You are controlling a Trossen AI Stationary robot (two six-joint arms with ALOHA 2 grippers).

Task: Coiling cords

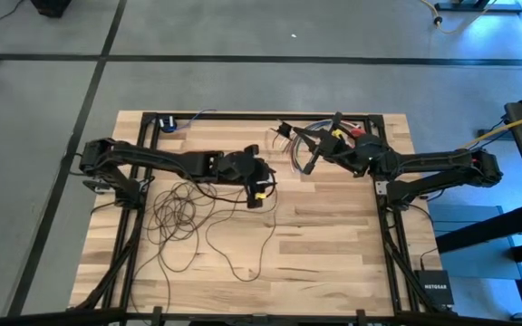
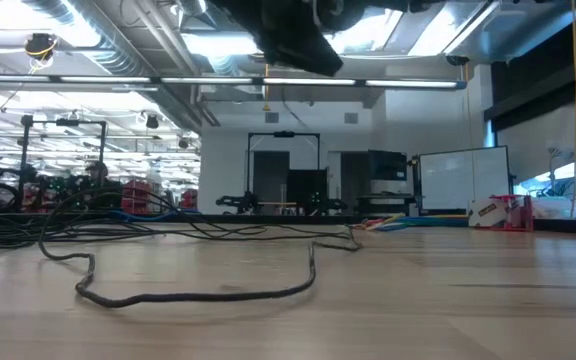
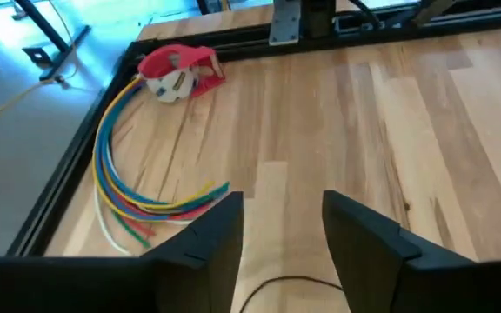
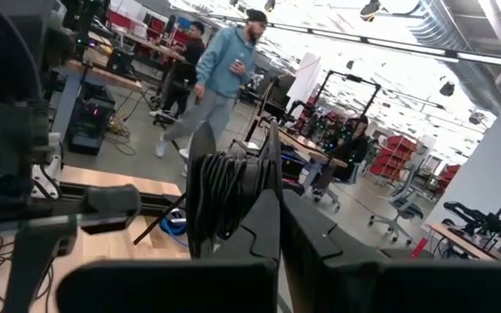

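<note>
- The cord (image 1: 184, 213) lay mostly loose on the table (image 1: 333, 235), a tangle of thin dark loops at the left-centre with a long tail running toward the near edge; in the low view one strand (image 2: 198, 292) snaked flat across the boards.
- Part of it was already wound: the right wrist view showed a tight coil (image 4: 224, 196) of dark turns bunched at the right gripper (image 4: 278, 228), whose fingers were pressed together with the turns against them. That suggests this arm was gripping the spool the cord gets wrapped on, held raised above the far middle of the table.
- The left gripper (image 3: 281, 230) hovered well above the boards beside the tangle, jaws apart with nothing between them; only a dark arc of cord showed below the fingers. Open like that, it looked ready to pick up the next length rather than carrying one.
- Much cord stayed uncoiled, so the job seemed far from done.
- Off to the side lay a short bundle of coloured wires (image 3: 133, 196) and a red tape dispenser (image 3: 177, 69), apart from the cord.
</note>
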